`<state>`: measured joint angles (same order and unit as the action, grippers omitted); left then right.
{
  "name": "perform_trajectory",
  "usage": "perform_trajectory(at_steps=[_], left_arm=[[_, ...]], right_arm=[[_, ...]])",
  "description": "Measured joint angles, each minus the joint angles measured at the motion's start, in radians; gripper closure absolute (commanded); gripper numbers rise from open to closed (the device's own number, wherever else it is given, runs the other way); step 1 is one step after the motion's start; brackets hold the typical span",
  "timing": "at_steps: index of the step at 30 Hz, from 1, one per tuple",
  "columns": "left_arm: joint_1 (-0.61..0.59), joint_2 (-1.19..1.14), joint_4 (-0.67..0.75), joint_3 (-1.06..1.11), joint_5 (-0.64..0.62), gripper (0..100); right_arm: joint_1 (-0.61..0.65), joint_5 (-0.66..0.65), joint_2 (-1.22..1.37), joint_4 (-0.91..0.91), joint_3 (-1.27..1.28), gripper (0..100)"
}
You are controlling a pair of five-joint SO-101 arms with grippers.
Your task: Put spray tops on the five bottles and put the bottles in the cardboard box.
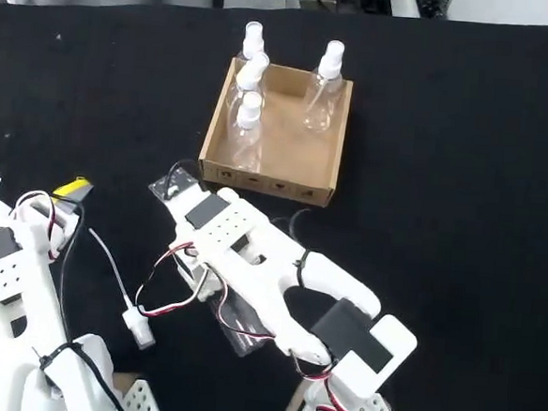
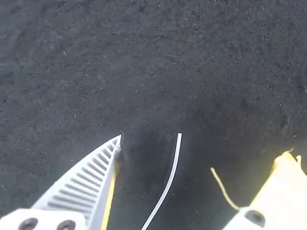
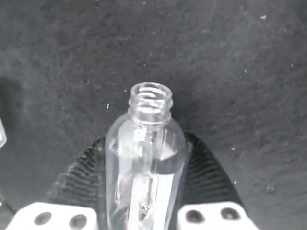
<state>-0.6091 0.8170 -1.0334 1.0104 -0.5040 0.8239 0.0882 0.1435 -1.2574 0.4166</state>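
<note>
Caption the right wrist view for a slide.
Clear bottle, threaded neck uncapped, held between the right arm's jaws, black table behind.

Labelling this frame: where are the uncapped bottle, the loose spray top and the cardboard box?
uncapped bottle (image 3: 146, 158), right wrist view, clear body.
loose spray top (image 1: 139, 326), high view, white head.
cardboard box (image 1: 266, 180), high view, front wall.

The bottle (image 3: 144, 172) is looking clear, spray tops (image 1: 332, 59) white, the cardboard box (image 1: 268, 182) brown, the surface (image 1: 464, 181) speckled black.

Black cloth-covered table (image 1: 457, 275)
</note>
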Motion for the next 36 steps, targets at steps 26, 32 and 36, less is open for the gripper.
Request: perform_trajectory(at_steps=[26, 32, 36], left_arm=[[0.000, 0.000, 0.000, 0.000, 0.078, 56], [0.055, 0.000, -0.040, 0.000, 0.155, 56], [0.057, 0.000, -0.055, 0.000, 0.190, 56]], right_arm=[[0.000, -0.041, 0.000, -0.170, -0.242, 97.5], [0.000, -0.043, 0.000, -0.176, -0.242, 97.3], [-0.017, -0.043, -0.075, -0.176, -0.242, 97.5]])
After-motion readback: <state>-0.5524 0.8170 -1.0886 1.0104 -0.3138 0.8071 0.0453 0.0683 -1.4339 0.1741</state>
